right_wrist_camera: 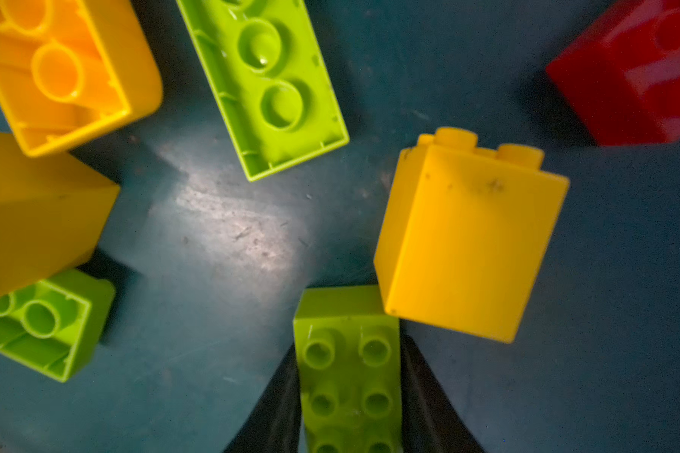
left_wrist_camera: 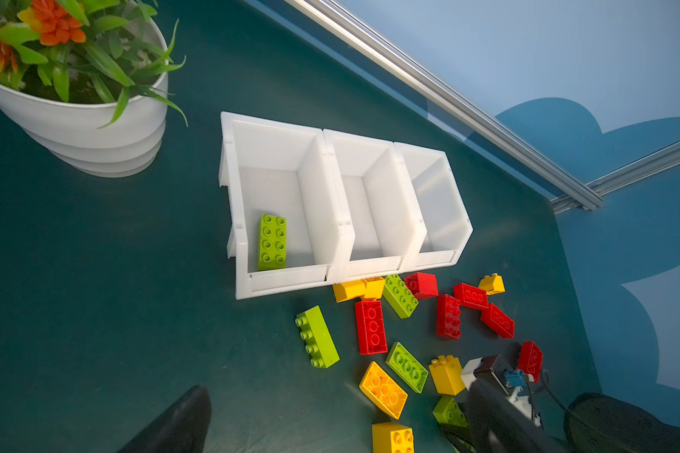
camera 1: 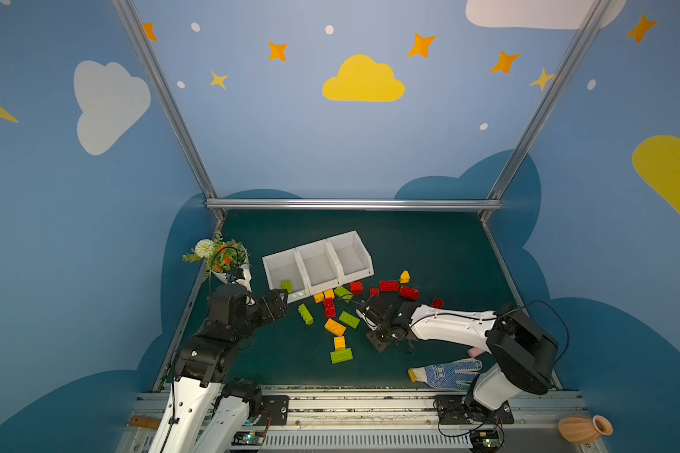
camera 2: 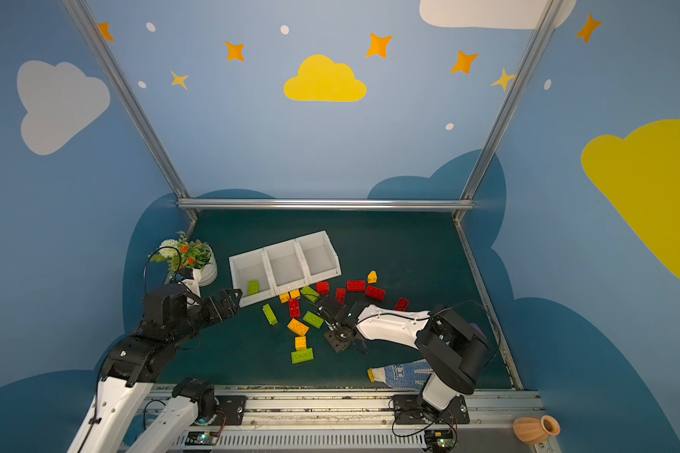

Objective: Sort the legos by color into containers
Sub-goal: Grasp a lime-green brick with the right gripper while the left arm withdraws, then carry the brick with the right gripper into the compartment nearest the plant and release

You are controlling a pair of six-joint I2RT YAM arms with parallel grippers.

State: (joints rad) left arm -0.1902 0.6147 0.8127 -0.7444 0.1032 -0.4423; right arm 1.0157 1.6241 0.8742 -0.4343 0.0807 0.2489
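Observation:
Three joined white containers (camera 1: 320, 266) stand mid-table; the leftmost holds one lime green lego (camera 1: 286, 285), the other two show bare floors. Red, green and yellow-orange legos lie scattered in front of them, among them a green one (camera 1: 305, 313), a red one (camera 1: 329, 307) and an orange one (camera 1: 334, 326). My left gripper (camera 1: 281, 300) hangs open by the front left corner of the leftmost bin, holding nothing. My right gripper (right_wrist_camera: 348, 353) is shut on a green lego (right_wrist_camera: 348, 376), studs facing the camera, low over the table beside a yellow square brick (right_wrist_camera: 468, 235).
A white flower pot (camera 1: 228, 274) stands at the left edge behind my left arm. A blue-dotted glove (camera 1: 448, 370) and a pink cylinder (camera 1: 475, 352) lie near the right arm's base. A clay vase (camera 1: 583, 428) lies off the table at front right.

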